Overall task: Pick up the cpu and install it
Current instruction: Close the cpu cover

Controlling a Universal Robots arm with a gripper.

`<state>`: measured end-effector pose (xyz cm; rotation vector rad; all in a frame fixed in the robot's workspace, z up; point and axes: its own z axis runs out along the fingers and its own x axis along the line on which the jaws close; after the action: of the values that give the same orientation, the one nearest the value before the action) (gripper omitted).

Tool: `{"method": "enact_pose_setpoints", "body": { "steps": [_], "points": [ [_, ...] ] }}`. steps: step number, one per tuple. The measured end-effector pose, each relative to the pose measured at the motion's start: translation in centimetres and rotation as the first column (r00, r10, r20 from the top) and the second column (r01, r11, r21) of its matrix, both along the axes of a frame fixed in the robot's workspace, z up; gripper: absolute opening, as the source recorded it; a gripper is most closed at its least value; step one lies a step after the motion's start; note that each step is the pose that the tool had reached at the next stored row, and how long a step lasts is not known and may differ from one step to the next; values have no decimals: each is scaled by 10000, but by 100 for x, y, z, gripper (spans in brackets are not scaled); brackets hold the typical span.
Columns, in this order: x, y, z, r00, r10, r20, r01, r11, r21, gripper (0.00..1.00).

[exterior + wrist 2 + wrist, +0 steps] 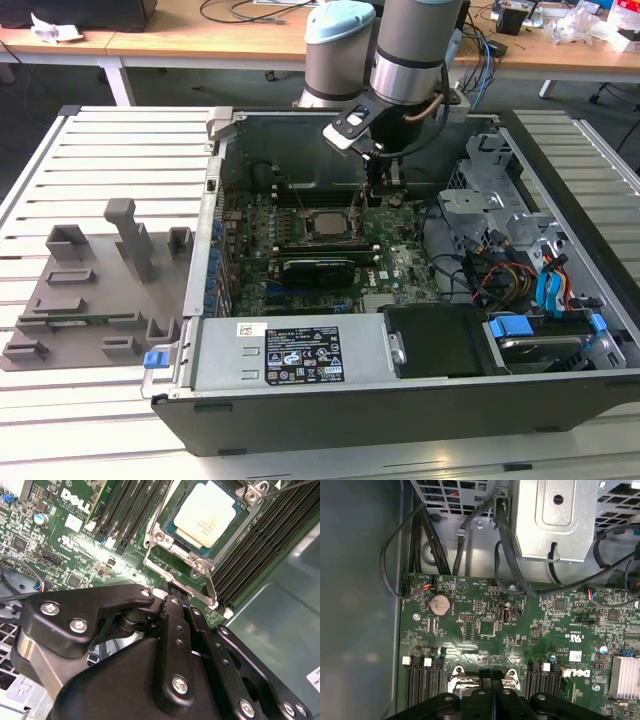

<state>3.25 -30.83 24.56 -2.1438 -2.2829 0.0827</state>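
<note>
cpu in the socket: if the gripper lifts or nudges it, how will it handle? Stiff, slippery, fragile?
Likely stiff: the cpu is a flat square with a metal top, so it shouldn't flex. Probably slippery to pinch, since that pale top looks smooth. A sideways nudge likely won't slide it, as it sits inside the socket frame.

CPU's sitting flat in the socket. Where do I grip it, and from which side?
Probably by two opposite edges of the cpu, coming straight down from above: it lies flat, face up, ringed by the metal socket frame, so only its thin rim offers purchase.
</note>
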Motion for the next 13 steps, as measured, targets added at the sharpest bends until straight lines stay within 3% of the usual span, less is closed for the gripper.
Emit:
{"method": "enact_pose_setpoints", "body": {
  "steps": [13],
  "points": [
    [-151,0,0,10000,0,0,0,10000,1,11]
  ]
}}
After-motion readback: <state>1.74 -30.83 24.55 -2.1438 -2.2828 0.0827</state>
